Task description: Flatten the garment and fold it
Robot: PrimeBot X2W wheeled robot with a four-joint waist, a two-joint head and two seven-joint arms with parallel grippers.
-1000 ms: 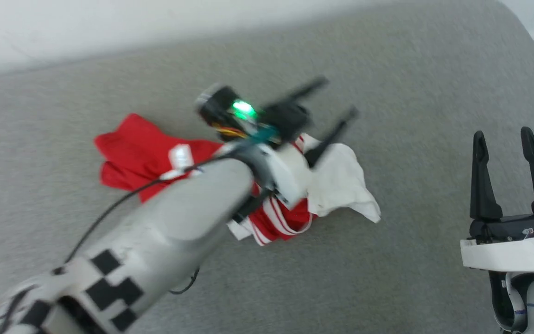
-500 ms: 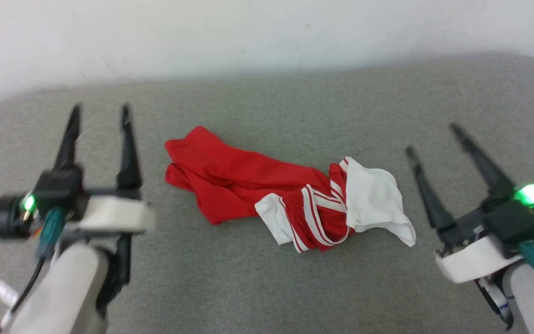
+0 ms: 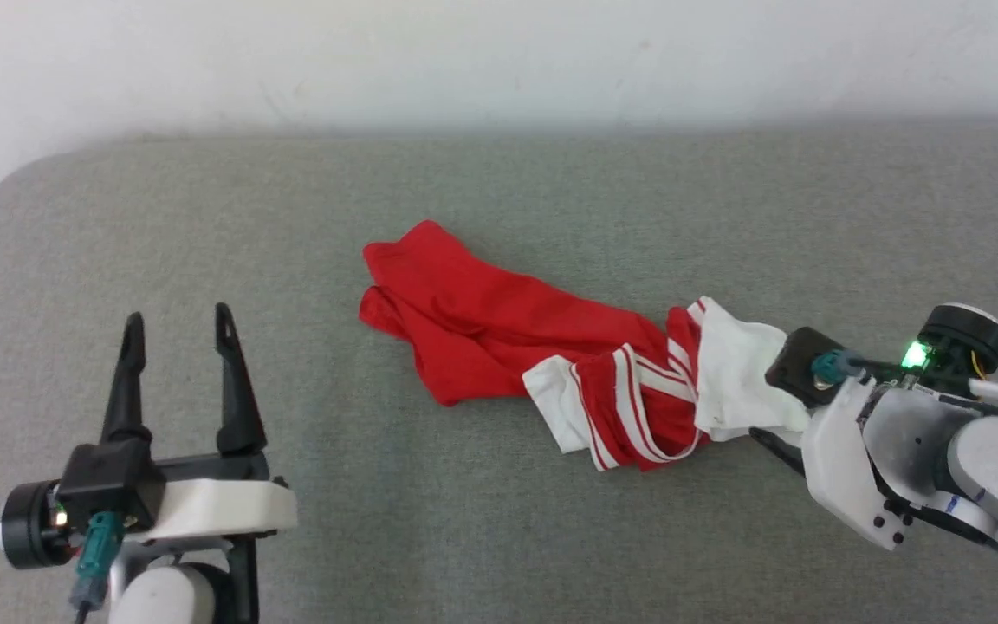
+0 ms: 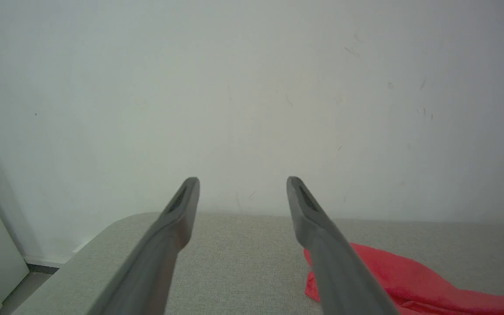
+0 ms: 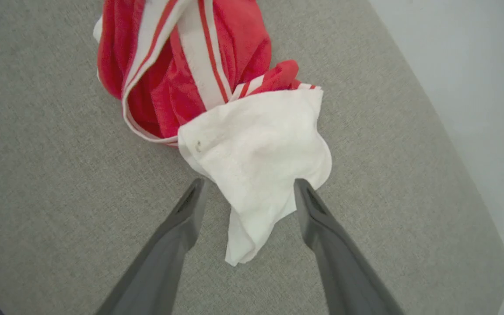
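Jaws of the right gripper (image 5: 248,183) are spread above the garment's (image 3: 499,338) white sleeve (image 5: 256,148), likely for a flattening pull, while the left gripper (image 3: 177,325) is parked open, well clear.

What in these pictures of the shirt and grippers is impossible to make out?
The garment's front: head view, buried in its own folds.
The right gripper's opening: head view, hidden by its own wrist.
Whether it touches the white sleeve: right wrist view, unclear.
Most of the garment: left wrist view, cut off by the bottom edge.
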